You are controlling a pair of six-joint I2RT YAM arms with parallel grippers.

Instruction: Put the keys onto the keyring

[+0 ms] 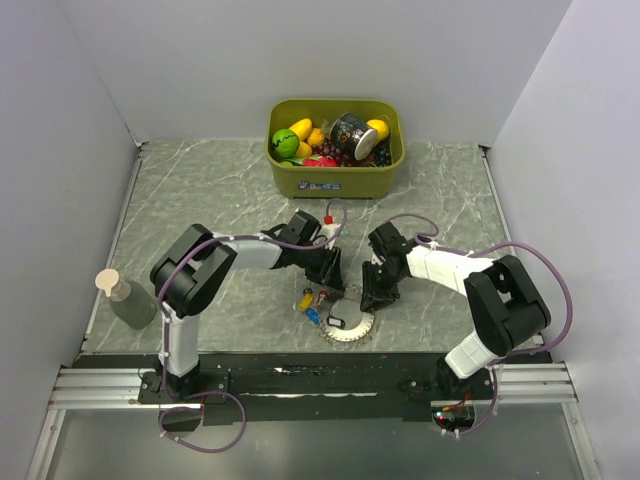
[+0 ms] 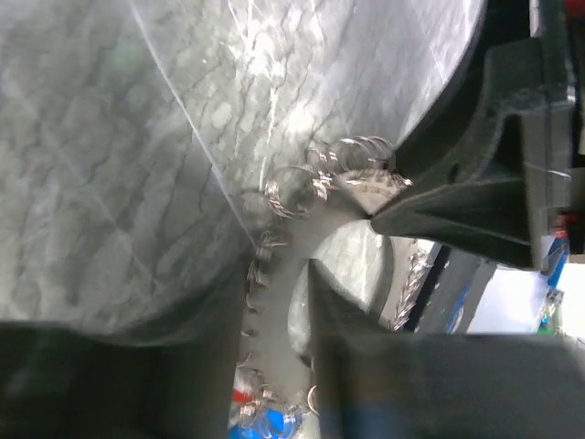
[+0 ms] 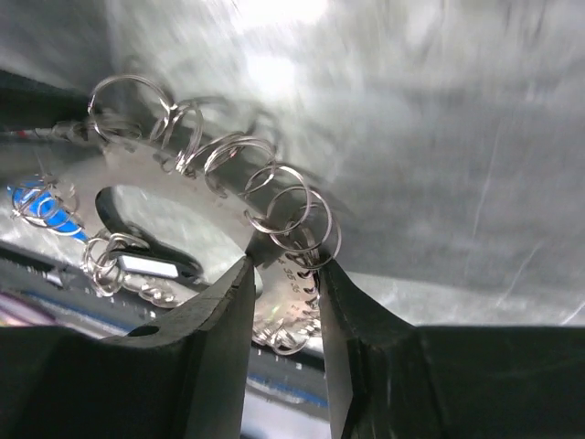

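Observation:
The keyring [image 1: 352, 327] is a flat silver ring with small split rings along its rim, lying near the table's front edge. Loose keys with yellow [image 1: 306, 297] and blue [image 1: 314, 317] tags lie just left of it. My right gripper [image 1: 372, 298] is shut on the keyring's band [image 3: 291, 274], one finger on each edge [image 3: 285, 265]. My left gripper [image 1: 332, 280] straddles the band [image 2: 274, 320] on the opposite side [image 2: 279, 274]. Whether it presses on the band is unclear. Blue [image 2: 265, 421] and red [image 2: 239, 395] keys show below it. A black tag [image 3: 146, 265] lies inside the ring.
A green bin [image 1: 300, 185] with toy fruit and a can stands at the back centre. A soap bottle [image 1: 125, 298] stands at the left edge. White walls close in the table on three sides.

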